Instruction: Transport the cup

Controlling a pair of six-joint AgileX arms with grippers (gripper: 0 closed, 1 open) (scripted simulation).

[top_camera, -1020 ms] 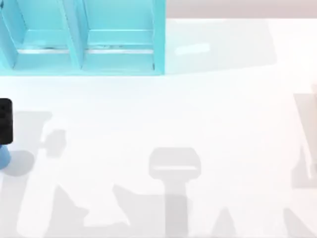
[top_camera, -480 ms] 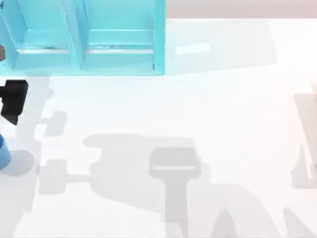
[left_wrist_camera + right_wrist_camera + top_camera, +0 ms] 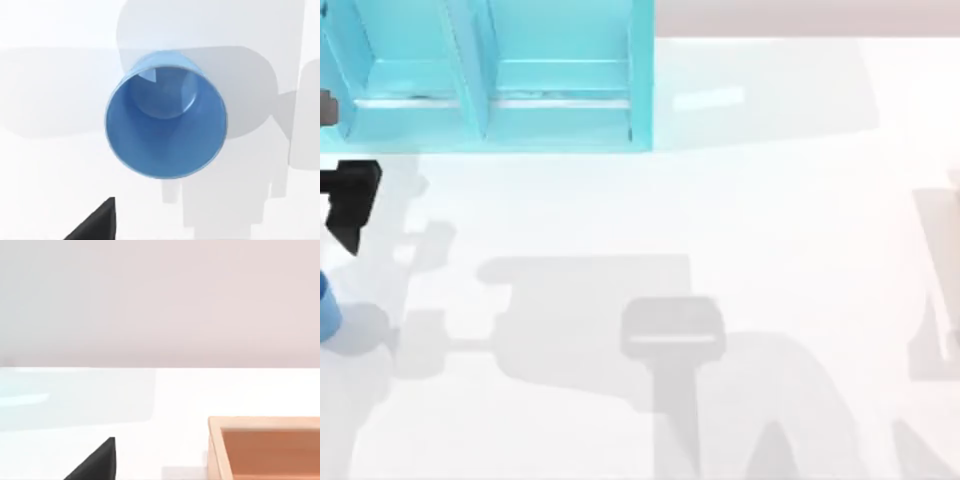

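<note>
Since 0.5 s ago our left gripper (image 3: 350,205) has shifted only a little to the right, away from the table's left edge, while the broad arm shadow on the tabletop has slid left; 1 s ago the gripper sat lower, just above the cup. Nearest to us in the top view, the small round medium-blue cup (image 3: 326,308) stands upright on the white table (image 3: 790,230) at its far left edge, cut off by the frame. Just beyond it hangs the left gripper, a black block apart from the cup and holding nothing that we can see; we cannot tell how wide its fingers stand. The left wrist view looks straight down into the cup (image 3: 165,114), its open mouth empty, with 1 black fingertip (image 3: 97,222) at the frame's edge. Farthest back, the large pale-cyan shelf unit (image 3: 490,75) with 2 open bays occupies the rear left. The right wrist view shows a black fingertip (image 3: 97,462) over the table and an orange-brown open box (image 3: 265,447) nearby.
</note>
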